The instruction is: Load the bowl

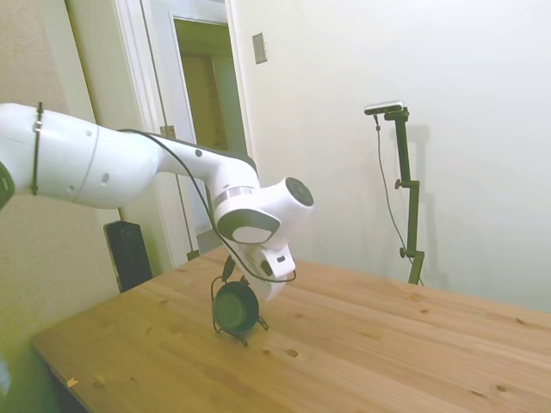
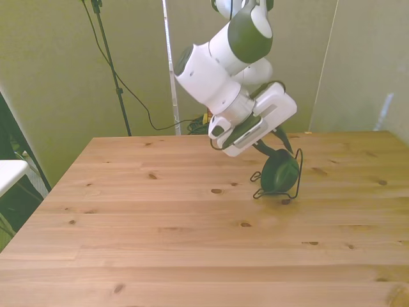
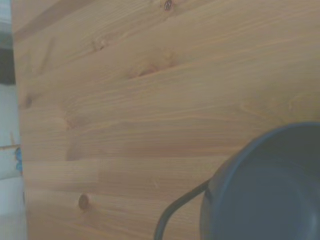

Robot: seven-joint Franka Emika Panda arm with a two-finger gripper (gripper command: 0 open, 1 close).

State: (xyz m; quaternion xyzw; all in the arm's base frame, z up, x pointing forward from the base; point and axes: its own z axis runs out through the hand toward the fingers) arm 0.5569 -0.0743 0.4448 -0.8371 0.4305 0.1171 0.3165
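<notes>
The dark green bowl (image 2: 279, 173) stands on its edge in a thin black wire rack (image 2: 298, 171), on the wooden table (image 2: 160, 224) toward the front view's right. From the side, the bowl (image 1: 235, 307) shows its round face. My gripper (image 2: 275, 146) hangs tilted just above and behind the bowl's upper rim, open, with its dark fingers apart and nothing between them. In the side view the gripper (image 1: 230, 270) sits a little above the bowl. The wrist view shows the bowl's rim and inside (image 3: 270, 190) and one wire of the rack (image 3: 175, 212), blurred.
Bare wood stretches across the table's front and the front view's left. A white object (image 2: 9, 171) stands beyond the table's edge at the front view's left. A black box (image 1: 129, 254) stands on the floor behind the table in the side view.
</notes>
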